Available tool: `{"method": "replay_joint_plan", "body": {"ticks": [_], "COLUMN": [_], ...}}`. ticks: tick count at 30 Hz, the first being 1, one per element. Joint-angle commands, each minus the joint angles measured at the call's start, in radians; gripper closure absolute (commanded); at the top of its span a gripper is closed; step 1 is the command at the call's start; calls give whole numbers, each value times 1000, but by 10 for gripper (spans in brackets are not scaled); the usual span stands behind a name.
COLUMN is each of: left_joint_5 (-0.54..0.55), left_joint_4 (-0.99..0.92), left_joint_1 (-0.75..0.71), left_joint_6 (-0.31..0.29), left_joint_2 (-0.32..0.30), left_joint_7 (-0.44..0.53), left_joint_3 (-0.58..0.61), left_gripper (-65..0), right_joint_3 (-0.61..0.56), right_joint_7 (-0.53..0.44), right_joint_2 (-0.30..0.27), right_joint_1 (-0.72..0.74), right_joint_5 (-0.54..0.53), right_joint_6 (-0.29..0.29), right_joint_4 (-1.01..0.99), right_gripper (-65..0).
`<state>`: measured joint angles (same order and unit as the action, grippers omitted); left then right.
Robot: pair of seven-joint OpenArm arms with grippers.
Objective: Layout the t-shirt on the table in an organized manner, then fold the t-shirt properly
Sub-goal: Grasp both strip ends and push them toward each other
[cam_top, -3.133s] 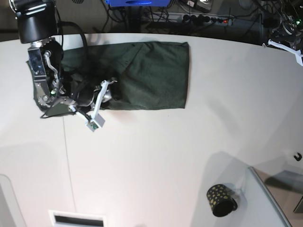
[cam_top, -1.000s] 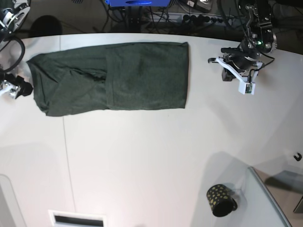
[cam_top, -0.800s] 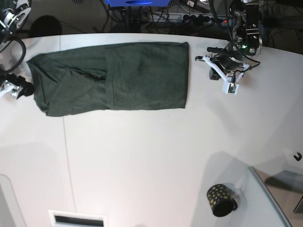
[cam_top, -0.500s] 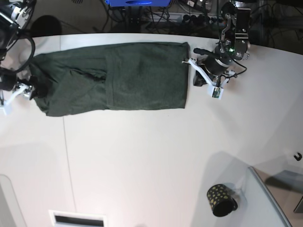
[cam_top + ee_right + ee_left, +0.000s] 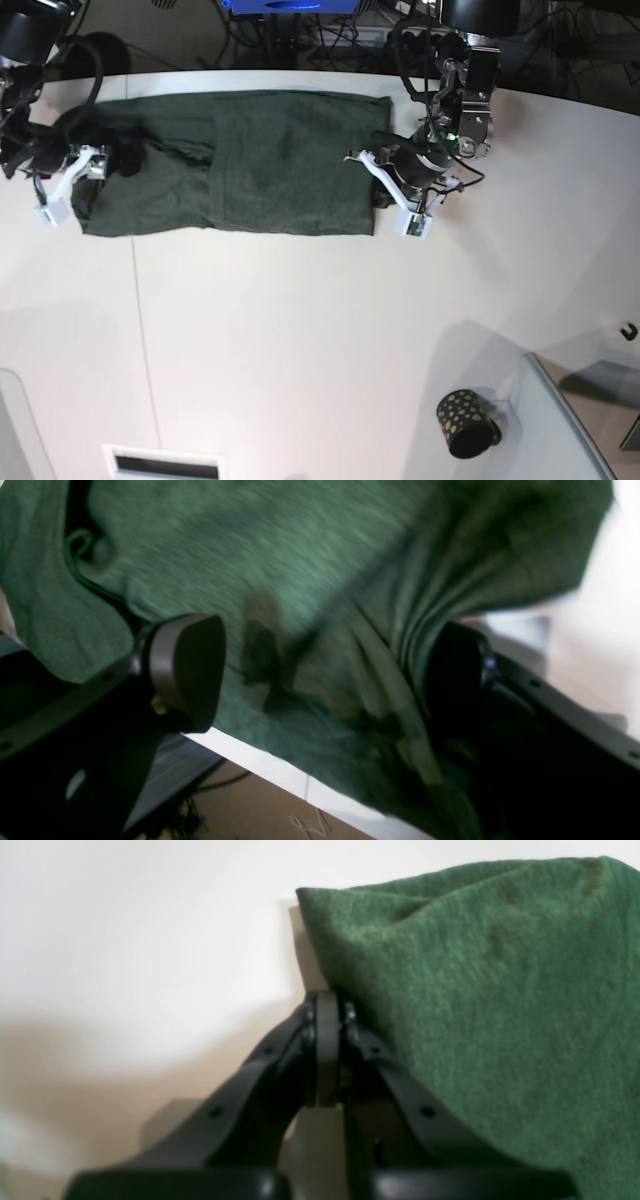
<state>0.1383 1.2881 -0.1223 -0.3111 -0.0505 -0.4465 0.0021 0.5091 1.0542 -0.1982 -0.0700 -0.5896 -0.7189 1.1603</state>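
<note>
T-shirt (image 5: 250,165): long axis across the table (image 5: 320,330); left fingers (image 5: 327,1010) pressed together at its right edge, right fingers (image 5: 185,670) spread astride its left end.

A black cup with gold dots (image 5: 467,423) is seen near right. A power strip (image 5: 425,40) is seen far off, among cables.

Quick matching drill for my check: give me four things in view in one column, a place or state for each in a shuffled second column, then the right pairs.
1. t-shirt
2. left gripper
3. right gripper
4. cup

A. jaws wide apart over the cloth's end
B. spread flat across the table's far side
C. standing upright at the near edge
D. jaws shut at the cloth's edge

Pairs: 1-B, 2-D, 3-A, 4-C
</note>
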Motion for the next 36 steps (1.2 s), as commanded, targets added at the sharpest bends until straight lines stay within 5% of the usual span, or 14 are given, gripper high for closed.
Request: {"method": "replay_joint_plan", "body": {"ticks": [1, 9, 21, 28, 36], "left_joint_5": [7, 8, 8, 7, 11], "left_joint_4": [9, 17, 18, 18, 18], "left_joint_1": [2, 6, -17, -14, -9], "left_joint_6": [-1, 86, 88, 88, 88], "left_joint_2": [7, 5, 7, 41, 42], "left_joint_7": [2, 2, 1, 1, -1], "left_joint_3": [19, 68, 80, 158, 175], "left_gripper": [0, 0, 0, 0, 0], "right_joint_3": [-7, -7, -22, -34, -34], "right_joint_7": [82, 80, -58, -44, 113], "right_joint_2": [-2, 26, 24, 27, 90], "right_joint_1": [-18, 12, 17, -11, -52], "right_joint_5": [101, 99, 105, 105, 105], "right_joint_6": [21, 21, 21, 21, 21], "right_joint_4": [-13, -15, -9, 191, 485], "right_gripper": [-572, -549, -9, -6, -6]}}
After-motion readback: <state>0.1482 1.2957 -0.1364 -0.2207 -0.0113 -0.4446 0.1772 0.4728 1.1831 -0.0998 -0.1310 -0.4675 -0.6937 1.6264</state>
